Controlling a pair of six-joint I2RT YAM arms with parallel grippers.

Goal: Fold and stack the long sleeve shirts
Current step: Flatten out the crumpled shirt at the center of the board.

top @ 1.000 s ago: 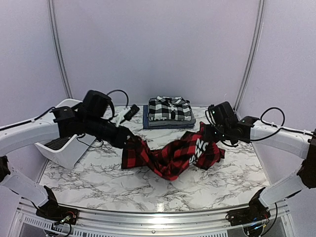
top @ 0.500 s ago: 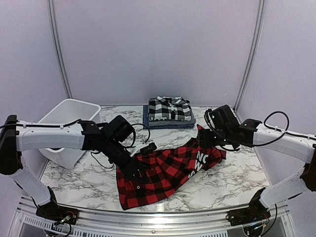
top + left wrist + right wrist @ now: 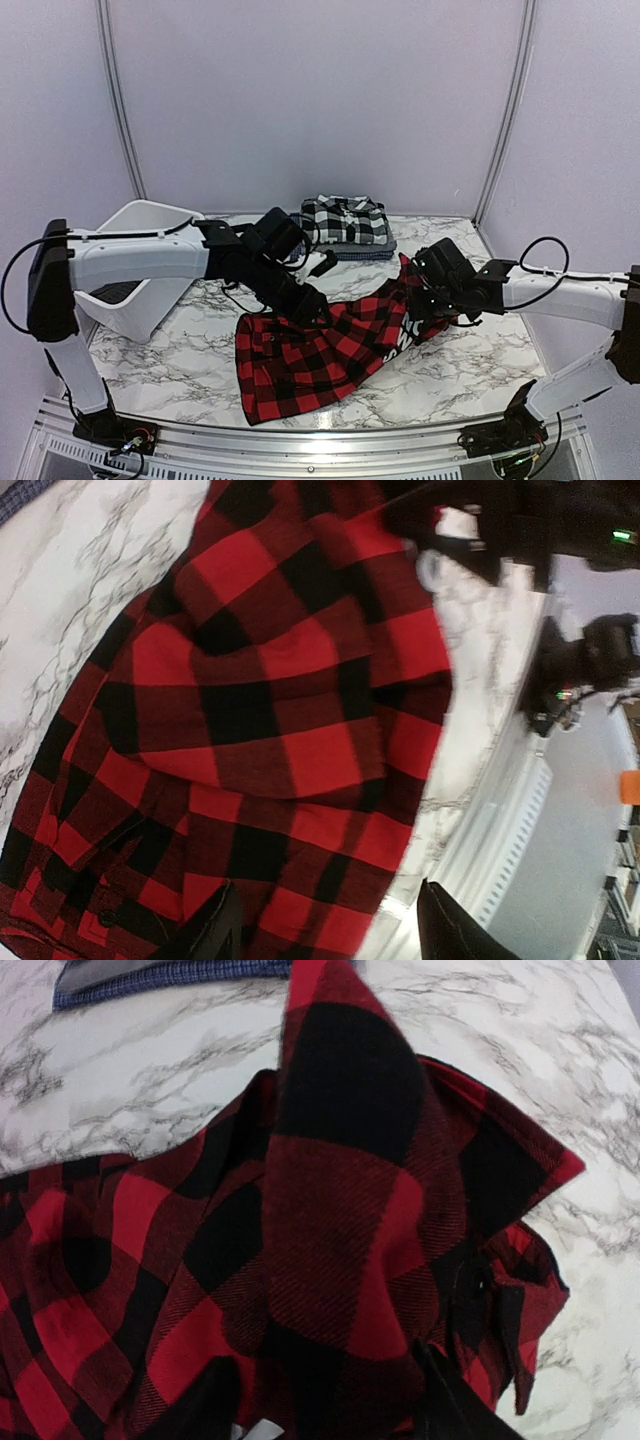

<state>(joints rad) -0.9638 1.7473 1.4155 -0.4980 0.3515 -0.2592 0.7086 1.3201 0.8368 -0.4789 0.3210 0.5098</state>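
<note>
The red-and-black check shirt (image 3: pixel 310 360) lies spread and rumpled across the table's middle. My left gripper (image 3: pixel 308 300) hovers over its back edge. In the left wrist view the left gripper (image 3: pixel 330 930) is open, its fingers wide apart above the flat cloth (image 3: pixel 270 710). My right gripper (image 3: pixel 418 305) is at the shirt's right end, where a fold stands up. In the right wrist view that thick fold (image 3: pixel 340 1210) fills the gap of the right gripper (image 3: pixel 325 1410). A folded black-and-white plaid shirt (image 3: pixel 343 220) tops a stack on a blue one (image 3: pixel 345 251).
A white plastic tub (image 3: pixel 130 315) sits tilted at the left, behind my left arm. The marble table's front rail (image 3: pixel 320 440) runs close to the shirt's near hem. The blue folded shirt's edge (image 3: pixel 170 975) shows just beyond the right gripper.
My left gripper has opened, let go of the red shirt and moved back toward the middle. The shirt dropped and spread flat. My right gripper moved down and toward the front and closed in on the fold.
</note>
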